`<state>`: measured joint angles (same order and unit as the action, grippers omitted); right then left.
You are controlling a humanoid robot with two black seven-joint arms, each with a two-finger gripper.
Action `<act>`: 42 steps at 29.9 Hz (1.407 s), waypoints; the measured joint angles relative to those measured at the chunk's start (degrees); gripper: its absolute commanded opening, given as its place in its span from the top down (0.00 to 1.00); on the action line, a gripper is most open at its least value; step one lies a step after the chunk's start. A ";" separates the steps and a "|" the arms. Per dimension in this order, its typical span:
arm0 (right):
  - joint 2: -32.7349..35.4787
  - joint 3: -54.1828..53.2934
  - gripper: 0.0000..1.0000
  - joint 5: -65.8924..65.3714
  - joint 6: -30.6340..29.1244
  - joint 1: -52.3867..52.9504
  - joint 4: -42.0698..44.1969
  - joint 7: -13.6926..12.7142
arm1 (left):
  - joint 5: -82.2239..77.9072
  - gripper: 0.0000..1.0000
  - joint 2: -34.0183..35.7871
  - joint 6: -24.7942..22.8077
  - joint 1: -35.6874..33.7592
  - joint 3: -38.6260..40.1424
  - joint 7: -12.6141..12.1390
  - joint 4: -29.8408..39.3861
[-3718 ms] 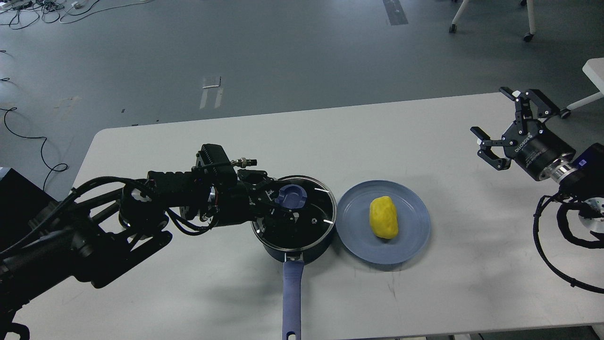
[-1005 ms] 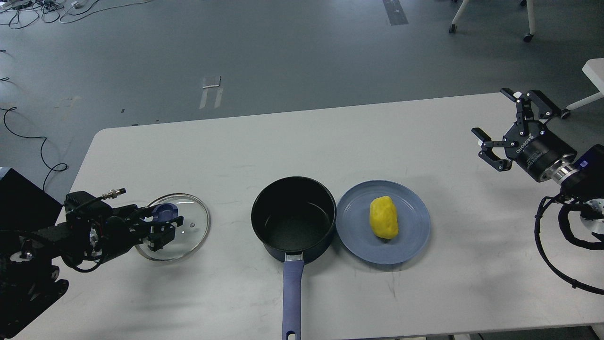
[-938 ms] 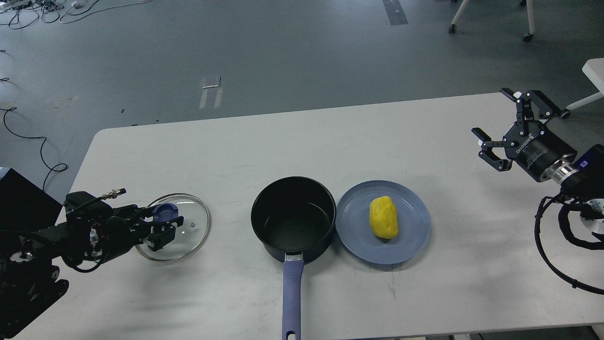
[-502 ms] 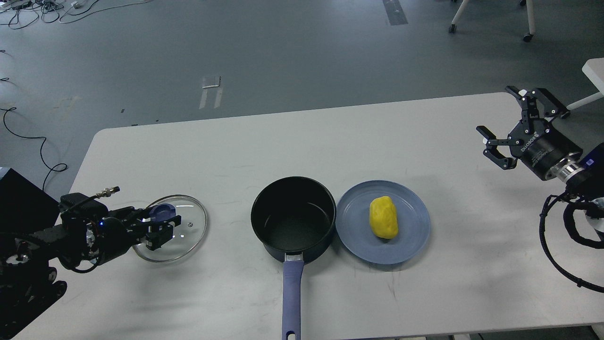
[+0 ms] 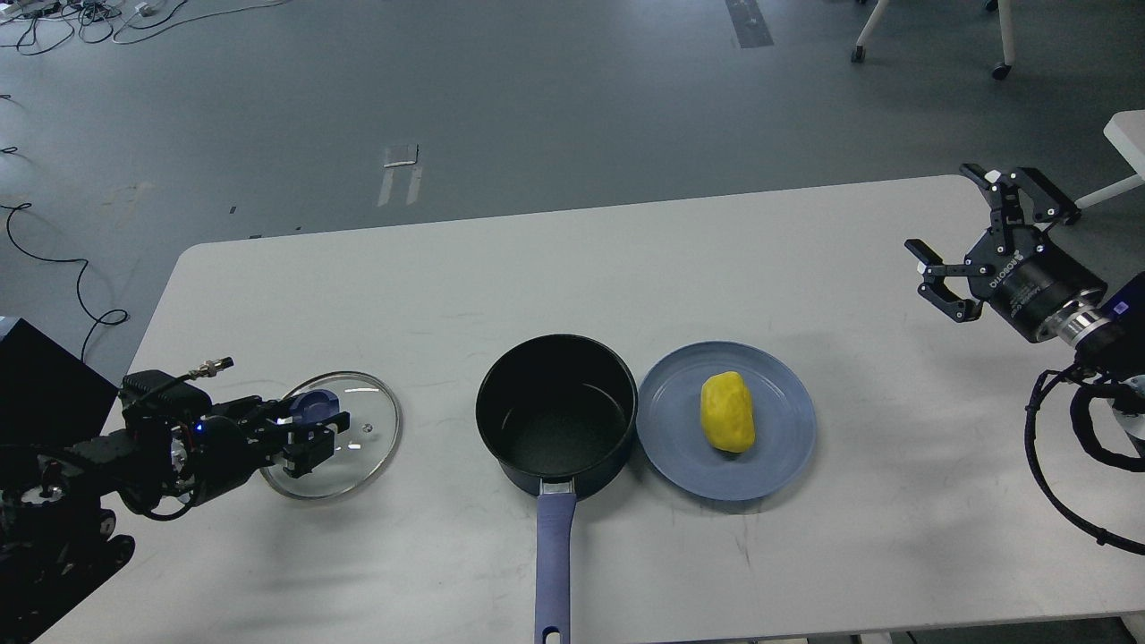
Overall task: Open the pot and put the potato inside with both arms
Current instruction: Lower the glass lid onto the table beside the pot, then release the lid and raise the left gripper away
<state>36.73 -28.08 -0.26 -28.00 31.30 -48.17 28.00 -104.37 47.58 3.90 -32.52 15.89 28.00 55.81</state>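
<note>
The dark pot (image 5: 556, 413) stands open at the table's middle front, its blue-purple handle (image 5: 555, 563) pointing at me. Its glass lid (image 5: 353, 447) lies flat on the table to the pot's left. My left gripper (image 5: 309, 431) lies low over the lid with its fingers around the blue knob (image 5: 315, 404). The yellow potato (image 5: 727, 411) lies on the blue plate (image 5: 787, 452) right of the pot. My right gripper (image 5: 941, 207) hangs open and empty above the table's far right, well away from the potato.
The white table (image 5: 501, 268) ends close behind the right gripper and just below the pot handle. The pot and the plate touch side by side. Loose black cables (image 5: 1055, 483) hang from the right arm at the right edge.
The lid, on the pot 3.7 s ago, now lies on the table at the left. In the last second the lid and left gripper shifted slightly right, and the right gripper drifted slightly right.
</note>
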 measured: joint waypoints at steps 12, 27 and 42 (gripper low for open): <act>0.00 0.05 0.00 -0.02 0.00 -0.02 0.01 0.00 | 1.46 0.02 -0.02 0.23 -0.13 0.19 0.00 -0.09; 1.97 0.15 0.00 -1.02 0.00 0.60 -1.08 0.00 | 10.30 0.02 0.79 -0.49 -5.16 0.95 0.00 1.14; 16.98 4.31 0.00 -38.91 0.00 16.70 -17.37 0.01 | 65.94 0.02 2.41 -25.27 -22.78 1.19 0.00 6.57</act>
<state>53.71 -23.77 -39.17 -28.00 48.01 -65.54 28.01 -38.42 49.99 -21.37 -55.30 17.08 27.99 62.38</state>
